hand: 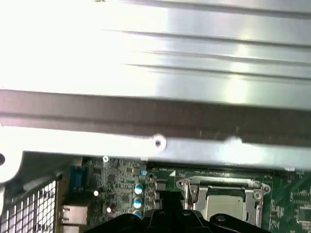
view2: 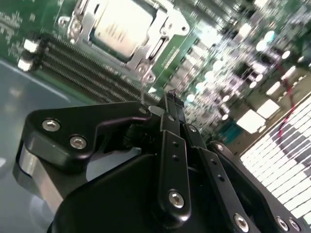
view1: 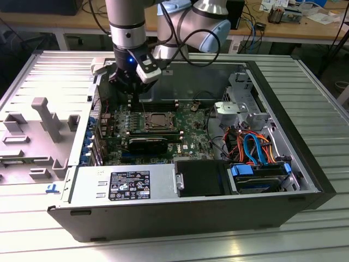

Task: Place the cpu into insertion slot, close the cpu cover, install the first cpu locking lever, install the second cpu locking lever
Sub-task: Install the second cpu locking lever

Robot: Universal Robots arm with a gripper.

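One robot arm reaches into an open black desktop computer case (view1: pixel 163 218) lying on its side on a ribbed metal table (view1: pixel 305 76). Its black gripper (view1: pixel 130 90) hangs over the far part of the green circuit board (view1: pixel 191 117), just beyond the socket, toward the exterior view's left. In the second wrist view the gripper's black fingers (view2: pixel 172 160) sit pressed together at the tip, and a thin silver wire lever (view2: pixel 142 87) rises from the socket edge to meet them; whether they actually pinch it cannot be told.

The small square chip with a dull silver-grey metal top (view2: pixel 119 26) already lies in the square silver-rimmed socket (view1: pixel 159 121), near the board's middle. The thin silver windowed frame plate (view2: pixel 150 46) lies flat around the chip. Long black memory slots (view2: pixel 87 73) run beside the socket. A grey power supply box (view1: pixel 125 184) sits near the front.
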